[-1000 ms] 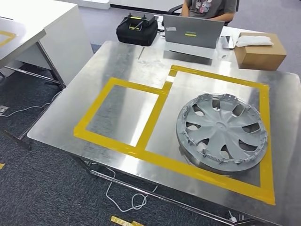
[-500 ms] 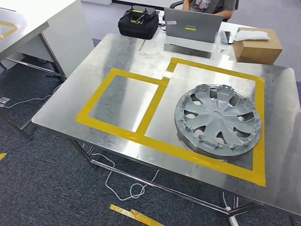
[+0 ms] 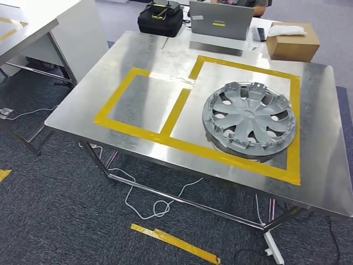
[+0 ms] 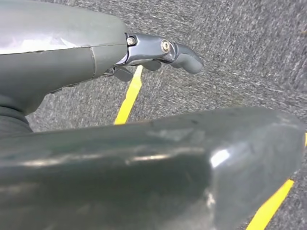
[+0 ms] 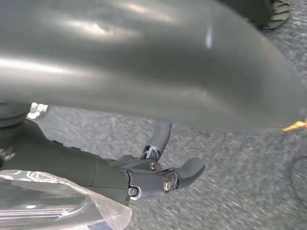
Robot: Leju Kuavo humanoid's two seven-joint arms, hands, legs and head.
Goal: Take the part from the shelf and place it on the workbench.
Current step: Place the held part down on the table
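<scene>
Part = round grey plastic wheel cover, lying flat, spoked face up, inside the larger yellow-taped rectangle on the brushed-steel desk. The smaller taped rectangle beside it holds nothing. So the cover is on the desk already, not on any shelf I can see; I judge the placing step done for this piece.

Handling, my read:
- Light for its span: thin moulded plastic, lots of cut-outs between spokes.
- Stiff enough across the rim, but the face likely flexes if squeezed hard at one spoke.
- Small clips and tabs stand up around the rim; those look fragile, keep fingers off them.
- Smooth painted face on bare steel = slippery, will skate if pushed sideways.
- Best hold: two hands on opposite rim edges, or fingers hooked through a spoke opening with thumb on the face. Lift straight up, no dragging.

Hands: left hand hangs over grey carpet with a yellow floor stripe, fingers extended, holding nothing. Right hand likewise over carpet, fingers apart and slightly curved, nothing between them.

Behind the desk: black zip case, grey laptop, brown cardboard box, a person partly visible at the far edge.
</scene>
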